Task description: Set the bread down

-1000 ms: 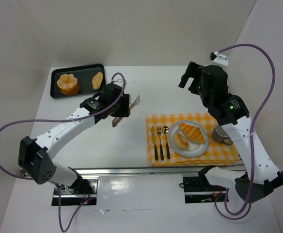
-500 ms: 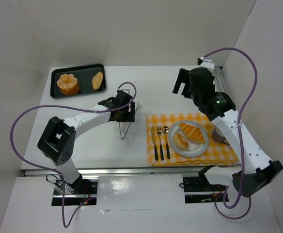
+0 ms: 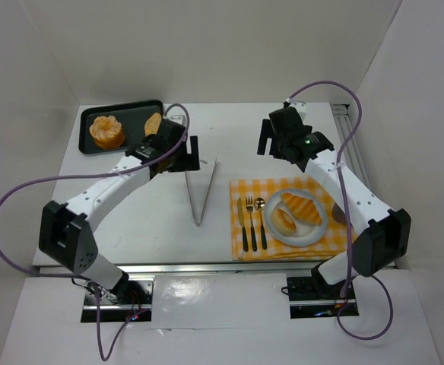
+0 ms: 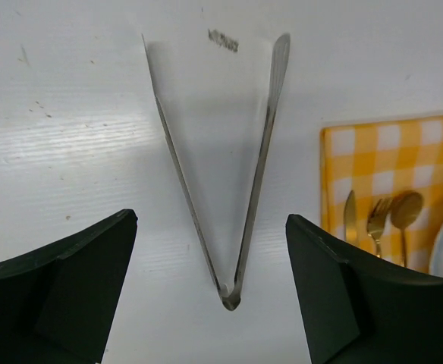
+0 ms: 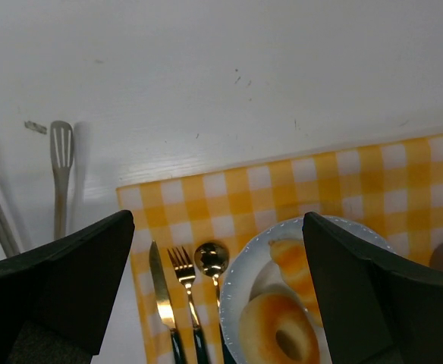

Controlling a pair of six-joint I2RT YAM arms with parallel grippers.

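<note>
Two breads lie on the white plate: a striped one and a ring-shaped one. More bread sits on the black tray at the far left: a large fluted piece and a small oval piece. Metal tongs lie spread in a V on the table. My left gripper hovers open above the tongs' open tips, holding nothing. My right gripper is open and empty above the placemat's far left corner.
A yellow checked placemat carries the plate, with a knife, fork and spoon to its left. A mug stands right of the plate, partly behind my right arm. White walls close in the table.
My left gripper opened and let go of the tongs, which now lie on the table, and it drew back toward the tray. My right arm swung left.
</note>
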